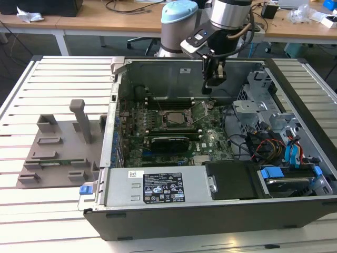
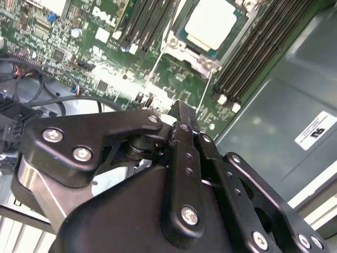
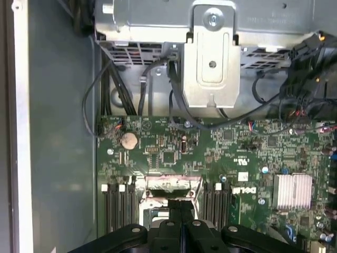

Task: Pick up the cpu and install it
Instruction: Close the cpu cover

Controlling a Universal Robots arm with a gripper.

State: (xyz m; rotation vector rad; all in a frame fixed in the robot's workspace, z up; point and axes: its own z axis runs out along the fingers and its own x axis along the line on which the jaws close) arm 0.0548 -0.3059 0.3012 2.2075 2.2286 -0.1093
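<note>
We're looking at a pale slatted metal table (image 1: 47, 68) carrying an open black tower computer case (image 1: 210, 221) lying on its side. A grey plastic slotted fixture plate (image 1: 52, 153) is sitting beside the case toward the exterior view's left, and long wooden desks (image 1: 105, 21) are running across the room behind. Inside the case, on the green motherboard (image 3: 237, 153), the small square silvery-white cpu (image 2: 213, 23) is lying flat, lid facing up, within the metal-framed socket (image 2: 202, 62). Its edges are running parallel with the frame; being square, it is showing no long side. The lid is looking smooth and bright. The black claw (image 1: 209, 88) is hanging above the board, near the socket, its fingers pressed together and gripping nothing.
</note>
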